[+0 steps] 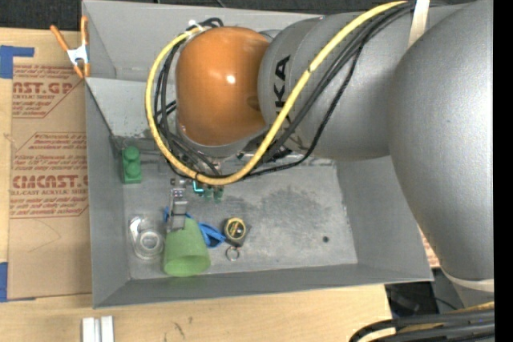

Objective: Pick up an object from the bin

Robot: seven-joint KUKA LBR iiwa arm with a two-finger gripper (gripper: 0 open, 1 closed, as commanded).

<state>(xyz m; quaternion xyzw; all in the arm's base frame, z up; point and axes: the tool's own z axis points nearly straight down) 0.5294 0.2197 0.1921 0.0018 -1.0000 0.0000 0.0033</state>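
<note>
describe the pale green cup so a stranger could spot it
Look in the grey bin, at the lower left corner of its floor, below the arm's orange cover. In the small cluster there, the pale green cup sits between a clear cup on its left and a blue piece on its right. It is the largest of them and the only opaque light green one.

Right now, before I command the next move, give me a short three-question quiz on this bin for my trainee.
1. True or false: of all the loose things, the pale green cup lies nearest the gripper.
2. What lies just right of the blue piece? A) a round brass-rimmed disc B) a red ball C) a yellow brush
3. Fill in: the small green block stands by the bin's ____ wall in the view.
Key: 1 false; 2 A; 3 left.
</note>
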